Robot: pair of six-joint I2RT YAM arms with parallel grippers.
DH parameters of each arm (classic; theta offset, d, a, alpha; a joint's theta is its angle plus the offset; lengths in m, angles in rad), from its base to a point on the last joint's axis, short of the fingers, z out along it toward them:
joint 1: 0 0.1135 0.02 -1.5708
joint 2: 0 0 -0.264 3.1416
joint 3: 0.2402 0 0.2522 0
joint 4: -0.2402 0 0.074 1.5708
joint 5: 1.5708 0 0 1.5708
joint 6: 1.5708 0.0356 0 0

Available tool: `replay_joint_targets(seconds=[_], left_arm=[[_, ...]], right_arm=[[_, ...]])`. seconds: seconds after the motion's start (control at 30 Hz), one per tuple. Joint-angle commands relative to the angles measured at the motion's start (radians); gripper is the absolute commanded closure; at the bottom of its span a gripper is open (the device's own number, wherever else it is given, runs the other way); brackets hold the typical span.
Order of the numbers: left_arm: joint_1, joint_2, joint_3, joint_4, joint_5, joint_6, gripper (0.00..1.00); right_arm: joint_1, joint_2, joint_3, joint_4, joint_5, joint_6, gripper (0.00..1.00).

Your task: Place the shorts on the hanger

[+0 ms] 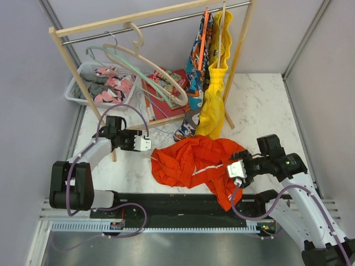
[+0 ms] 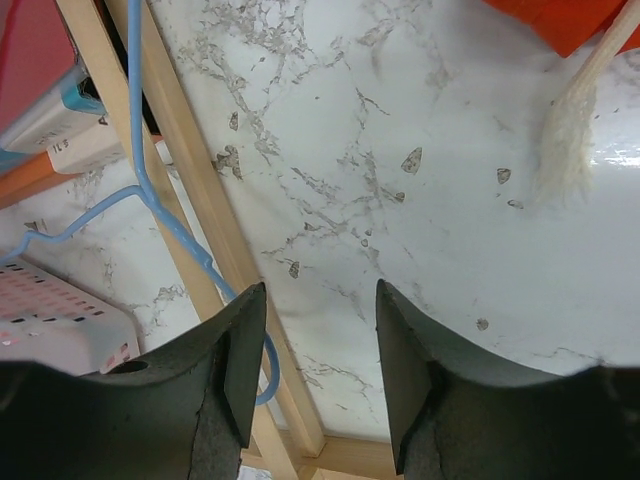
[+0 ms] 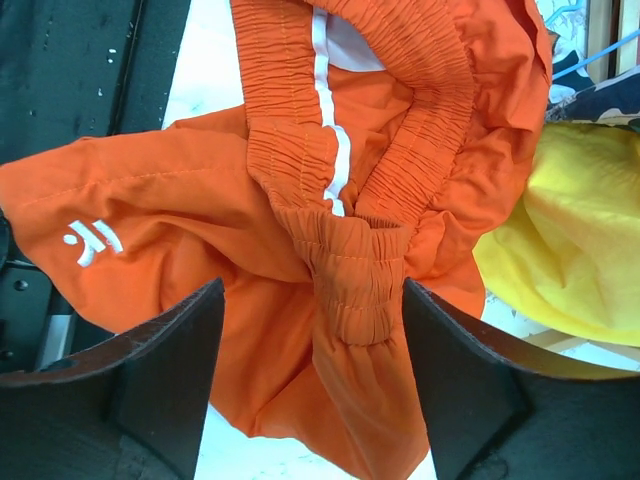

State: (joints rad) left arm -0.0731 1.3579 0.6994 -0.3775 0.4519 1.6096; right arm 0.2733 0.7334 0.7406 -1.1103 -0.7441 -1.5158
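Note:
The orange shorts lie crumpled on the marble table between the two arms. In the right wrist view their gathered waistband stands bunched between the fingers of my right gripper, which is open and clear of the cloth on both sides. A white logo shows on the left leg. My left gripper is open over bare marble at the shorts' left edge. The thin light-blue hanger lies on the table along the rack's foot, its hook end curling behind my left finger. A frayed white drawstring end lies ahead.
A wooden clothes rack stands behind, its base bar close to my left gripper. On its rail hang beige hangers, a teal hanger, a yellow garment and a patterned garment. A white basket sits at back left.

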Motion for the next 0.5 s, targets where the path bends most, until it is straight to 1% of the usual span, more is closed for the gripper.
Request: replay_joint_targets(seconds=[0.0, 0.03, 0.07, 0.1, 0.17, 0.23, 0.3, 0.37, 0.47], left_arm=[[0.007, -0.066, 0.017, 0.008, 0.047, -0.072, 0.46], [0.007, -0.068, 0.035, 0.0, 0.059, -0.103, 0.46], [0.01, -0.063, 0.055, -0.012, 0.062, -0.175, 0.46], [0.013, -0.056, 0.099, -0.021, 0.068, -0.204, 0.46], [0.038, -0.045, 0.138, -0.055, 0.108, -0.243, 0.46], [0.064, -0.034, 0.164, -0.073, 0.146, -0.228, 0.45], [0.07, -0.007, 0.181, -0.107, 0.149, -0.194, 0.44], [0.07, 0.02, 0.193, -0.132, 0.134, -0.174, 0.44], [0.072, 0.064, 0.198, -0.12, 0.111, -0.163, 0.43]], right_arm=[[0.006, -0.034, 0.065, -0.049, -0.026, 0.032, 0.17], [0.006, -0.04, 0.077, -0.055, -0.023, 0.045, 0.03], [0.006, -0.052, 0.085, -0.057, -0.02, 0.057, 0.02], [0.006, -0.058, 0.094, -0.06, -0.017, 0.083, 0.02], [0.004, -0.074, 0.123, -0.072, -0.023, 0.103, 0.02], [0.004, -0.083, 0.15, -0.098, -0.034, 0.112, 0.02], [0.004, -0.089, 0.166, -0.109, -0.046, 0.124, 0.02], [0.006, -0.092, 0.187, -0.109, -0.047, 0.157, 0.02], [0.006, -0.097, 0.2, -0.106, -0.041, 0.177, 0.02]])
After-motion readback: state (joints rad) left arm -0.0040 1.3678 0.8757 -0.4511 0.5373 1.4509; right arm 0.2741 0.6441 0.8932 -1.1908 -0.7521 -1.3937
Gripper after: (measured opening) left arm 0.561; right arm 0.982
